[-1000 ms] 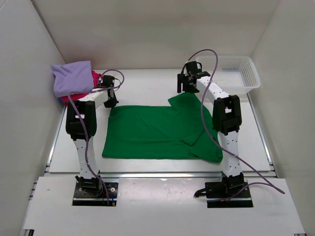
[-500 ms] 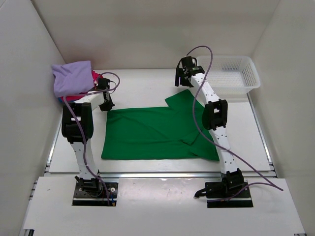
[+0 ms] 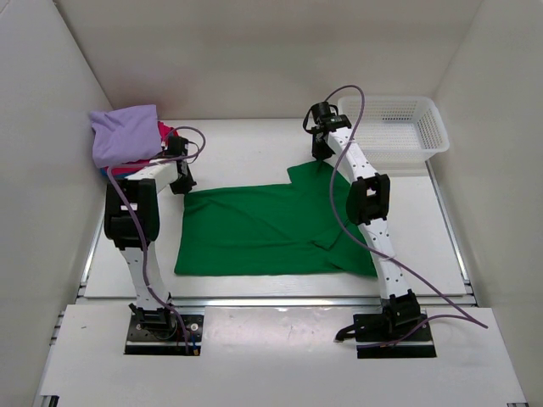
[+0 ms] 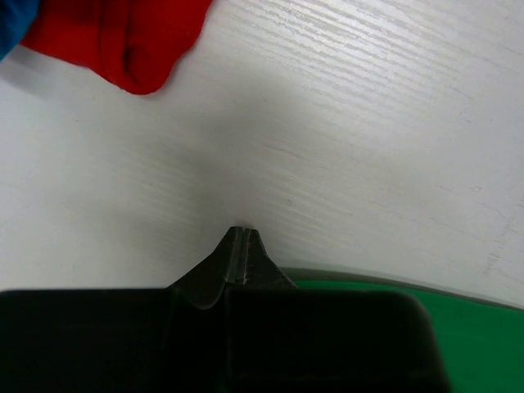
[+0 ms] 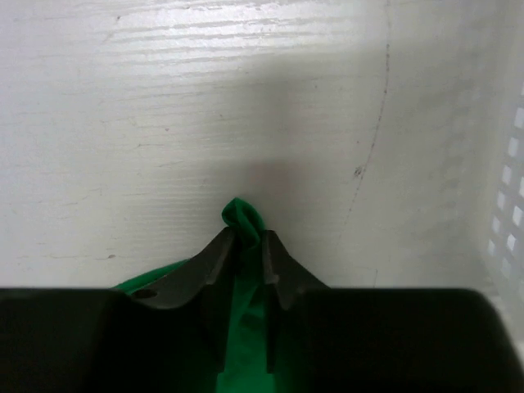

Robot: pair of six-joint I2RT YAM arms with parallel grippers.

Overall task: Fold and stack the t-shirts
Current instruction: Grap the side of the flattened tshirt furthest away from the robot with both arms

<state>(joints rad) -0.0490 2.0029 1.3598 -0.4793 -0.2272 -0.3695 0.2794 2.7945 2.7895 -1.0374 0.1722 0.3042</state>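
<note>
Green cloth is poking out past the tips of my right gripper (image 5: 248, 236), which is pinching a fold at the far edge of the green t-shirt (image 3: 263, 229); the rest is lying flat on the table (image 3: 254, 148) behind that hand, with the white mesh basket (image 3: 428, 140) just to its right. My left gripper (image 4: 244, 237) is resting with jaws pressed together, nothing showing between them, the shirt's edge just behind it and the red shirt (image 4: 123, 41), under the lavender shirt (image 3: 125, 134), lying ahead to its left

Red t-shirt (image 4: 123, 37) mostly beyond the top edge (blue one (image 4: 10, 16) a sliver)
</note>
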